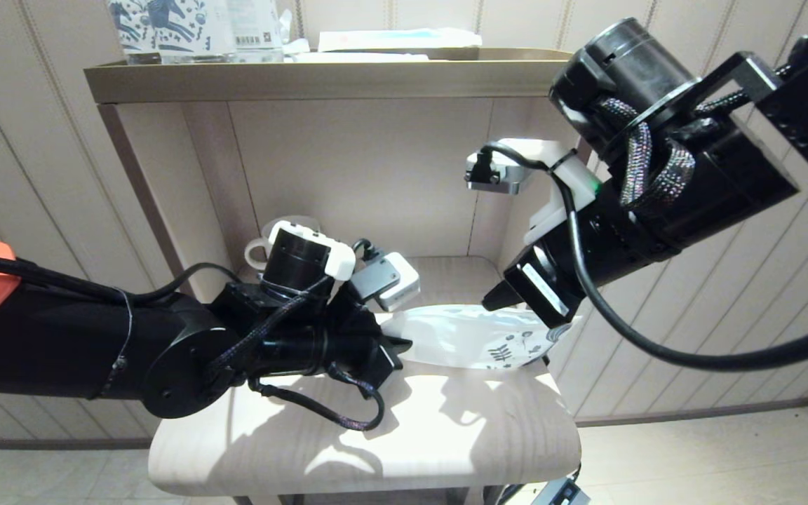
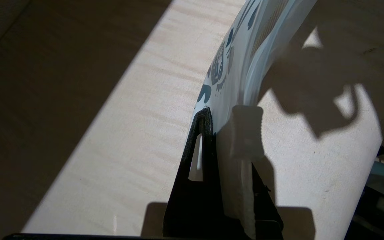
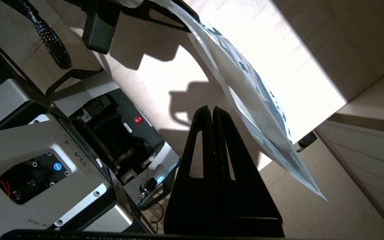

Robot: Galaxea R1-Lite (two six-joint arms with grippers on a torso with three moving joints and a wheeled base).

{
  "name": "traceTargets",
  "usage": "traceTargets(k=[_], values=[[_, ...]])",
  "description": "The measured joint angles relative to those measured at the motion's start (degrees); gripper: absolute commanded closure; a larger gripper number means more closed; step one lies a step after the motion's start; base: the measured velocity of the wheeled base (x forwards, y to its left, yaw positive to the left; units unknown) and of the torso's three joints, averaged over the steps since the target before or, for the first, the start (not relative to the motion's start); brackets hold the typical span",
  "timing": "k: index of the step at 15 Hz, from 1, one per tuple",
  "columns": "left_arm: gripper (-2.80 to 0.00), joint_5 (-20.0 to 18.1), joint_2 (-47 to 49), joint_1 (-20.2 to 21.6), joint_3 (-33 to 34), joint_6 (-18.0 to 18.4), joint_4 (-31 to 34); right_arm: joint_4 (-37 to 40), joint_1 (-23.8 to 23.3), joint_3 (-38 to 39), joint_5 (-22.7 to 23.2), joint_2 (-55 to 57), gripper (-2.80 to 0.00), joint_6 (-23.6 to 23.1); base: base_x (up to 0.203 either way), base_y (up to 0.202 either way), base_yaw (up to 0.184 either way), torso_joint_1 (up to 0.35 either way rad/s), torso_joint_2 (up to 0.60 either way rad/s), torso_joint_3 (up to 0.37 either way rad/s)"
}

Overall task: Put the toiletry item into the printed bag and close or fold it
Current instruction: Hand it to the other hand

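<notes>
The printed bag (image 1: 470,337) hangs level above the pale seat, its dark blue leaf print at the right end. My left gripper (image 1: 398,345) is shut on the bag's left end. In the left wrist view the bag (image 2: 235,66) runs away from the left gripper (image 2: 227,115). A cream-white flat stick, the toiletry item (image 2: 245,133), lies between the fingers beside the bag; whether it is inside the bag I cannot tell. My right gripper (image 1: 516,298) hovers at the bag's right end, apart from it. In the right wrist view it (image 3: 213,108) is shut and empty, the bag (image 3: 245,90) beside it.
Under the bag lies the pale wooden seat (image 1: 376,435) of a low shelf unit. A white mug (image 1: 257,252) stands behind my left wrist. On the top shelf (image 1: 320,81) are blue horse-printed packs (image 1: 158,24) and a flat white-and-blue packet (image 1: 397,38). The robot base (image 3: 45,160) is below.
</notes>
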Motion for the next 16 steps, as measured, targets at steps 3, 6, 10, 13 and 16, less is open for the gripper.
traceTargets(k=[3,6,10,13,16], values=[[0.00,0.1,-0.4,0.4,0.0,0.0,0.2,0.1,-1.5,1.1,-0.1,-1.5,-2.80,-0.2,0.000,0.000,0.000,0.000,0.00,0.000],[0.00,0.0,-0.5,1.0,0.1,0.1,0.0,0.1,-2.1,1.7,0.2,-2.4,0.00,-0.6,0.000,0.000,0.000,0.000,0.00,0.000],[0.00,0.0,-0.5,1.1,0.4,0.1,-0.4,0.4,-2.2,1.9,0.3,-2.8,0.00,-1.0,0.000,0.000,0.000,0.000,0.00,0.000],[0.00,0.0,-0.7,1.8,0.6,0.1,-0.4,0.1,-3.1,4.1,0.4,-4.2,0.00,-1.2,0.000,0.000,0.000,0.000,0.00,0.000],[0.00,0.0,-0.6,1.9,0.7,0.1,-0.4,-0.1,-3.3,5.3,0.4,-4.9,0.00,-1.3,0.000,0.000,0.000,0.000,0.00,0.000]])
